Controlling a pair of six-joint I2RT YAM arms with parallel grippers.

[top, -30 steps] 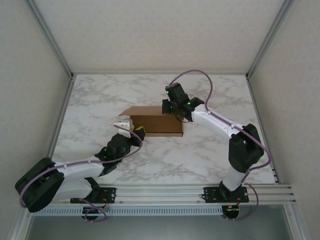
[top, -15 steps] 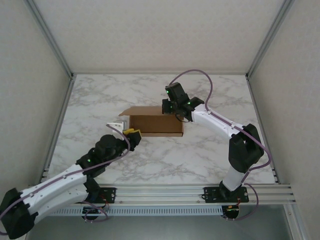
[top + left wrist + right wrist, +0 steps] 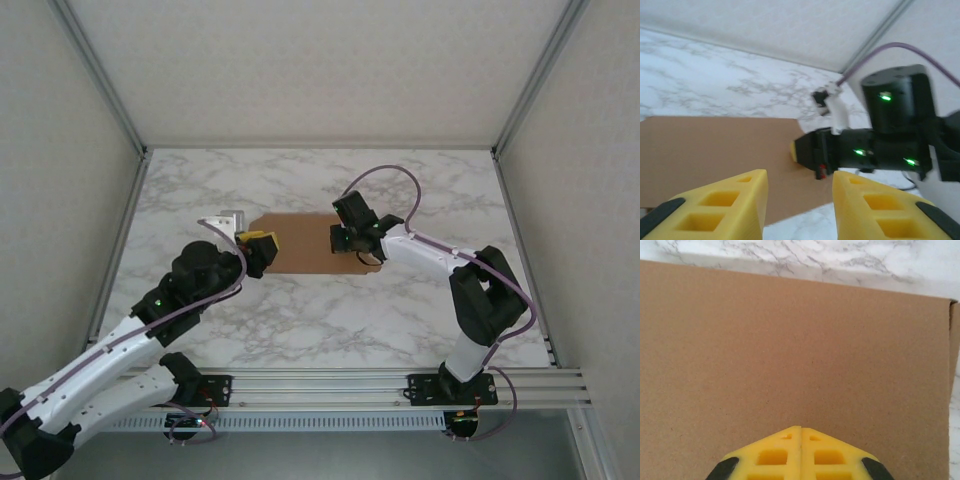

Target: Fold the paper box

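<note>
Closed paper box [image 3: 300, 245] on marble table [image 3: 450, 195] (inside hidden)

The middle of the table [image 3: 330, 310] is occupied by the closed paper box [image 3: 300, 250], whose left end is crowded by the left gripper [image 3: 258, 240], jaws held apart, and whose right part is covered by the right gripper [image 3: 345, 240], fingers pressed together over the lid. A stretch of bare lid is found between them. Open marble is offered beyond the box, before it, and towards both side walls [image 3: 70, 200]
</note>
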